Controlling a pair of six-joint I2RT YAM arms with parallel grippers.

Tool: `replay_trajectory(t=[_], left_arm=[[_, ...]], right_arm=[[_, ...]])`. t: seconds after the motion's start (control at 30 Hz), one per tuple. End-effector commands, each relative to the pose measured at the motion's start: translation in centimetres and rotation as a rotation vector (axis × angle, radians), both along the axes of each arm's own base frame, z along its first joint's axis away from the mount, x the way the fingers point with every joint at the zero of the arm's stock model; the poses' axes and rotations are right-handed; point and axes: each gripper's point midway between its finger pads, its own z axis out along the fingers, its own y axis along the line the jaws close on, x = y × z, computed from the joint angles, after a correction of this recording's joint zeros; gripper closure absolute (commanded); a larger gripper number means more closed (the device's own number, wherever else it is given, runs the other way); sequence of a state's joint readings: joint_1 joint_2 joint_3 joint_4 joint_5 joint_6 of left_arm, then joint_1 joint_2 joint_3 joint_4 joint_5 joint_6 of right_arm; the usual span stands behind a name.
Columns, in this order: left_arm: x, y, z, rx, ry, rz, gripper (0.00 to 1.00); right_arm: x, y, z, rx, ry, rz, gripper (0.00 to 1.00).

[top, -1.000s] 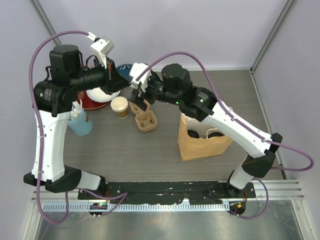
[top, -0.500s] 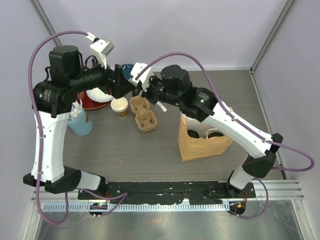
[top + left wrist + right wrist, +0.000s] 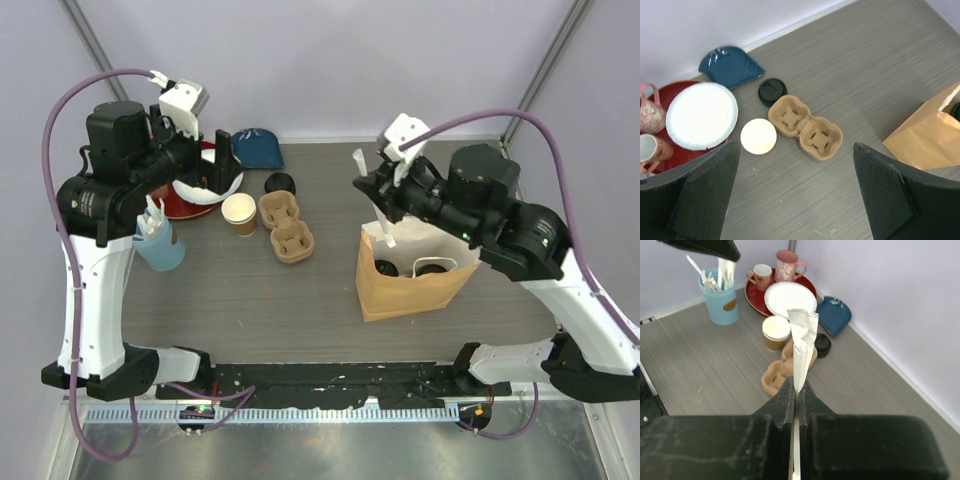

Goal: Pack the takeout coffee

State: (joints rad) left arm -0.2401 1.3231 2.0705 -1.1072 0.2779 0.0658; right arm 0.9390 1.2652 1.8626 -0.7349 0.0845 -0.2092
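My right gripper (image 3: 796,388) is pinched tight on a thin white paper packet (image 3: 802,340) over the brown paper bag (image 3: 400,295), centre right, where both lidded coffee cups (image 3: 430,269) sit. My left gripper (image 3: 796,150) gapes wide at upper left, near the cup carrier (image 3: 805,127) and lidless cup (image 3: 758,136).

A grey wood-grain counter (image 3: 300,300) fills the middle of the scene, its grain running from left to right. Behind the counter stands a plain, pale lilac wall (image 3: 400,60), which meets it along a thin white seam. A similar wall (image 3: 610,100) closes the counter's right side. Slanting grey metal posts (image 3: 548,60) rise at the counter's back corners. A pale ribbed strip (image 3: 350,413) runs along the counter's near edge, and beyond it lies a brushed metal sheet (image 3: 350,450). The light is soft and even, casting faint shadows.
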Motion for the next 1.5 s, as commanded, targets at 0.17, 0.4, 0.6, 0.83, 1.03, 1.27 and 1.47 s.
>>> replay_trajectory(t=[0.17,0.4,0.6,0.83,1.03,1.27,1.47], left_arm=[[3.0,2.0,-2.5,0.024,0.018,0.082,0.00],[3.1,2.8,-2.8,0.031,0.019,0.094,0.00],[3.3,3.3,-3.3,0.036,0.028,0.108,0.00],[4.2,6.2,-4.7,0.059,0.043,0.194,0.00],[6.2,14.3,-8.6,0.084,0.122,0.422,0.08],[6.3,22.0,-12.0,0.128,0.179,0.644,0.39],[4.8,27.3,-14.0,0.027,0.181,0.773,0.45]], right_arm=[[1.4,-3.8,-8.3,-0.096,0.117,-0.103,0.99],[1.5,-5.9,-10.7,-0.167,0.064,-0.105,0.70],[1.2,-6.2,-9.3,-0.155,0.054,-0.096,0.35],[0.4,-5.0,-6.2,-0.082,0.020,-0.023,0.34],[-0.3,-3.0,-4.5,-0.007,0.012,0.068,0.34],[0.6,-1.4,-4.9,-0.027,0.022,0.102,0.34],[1.3,-0.4,-5.2,-0.040,0.043,0.117,0.34]])
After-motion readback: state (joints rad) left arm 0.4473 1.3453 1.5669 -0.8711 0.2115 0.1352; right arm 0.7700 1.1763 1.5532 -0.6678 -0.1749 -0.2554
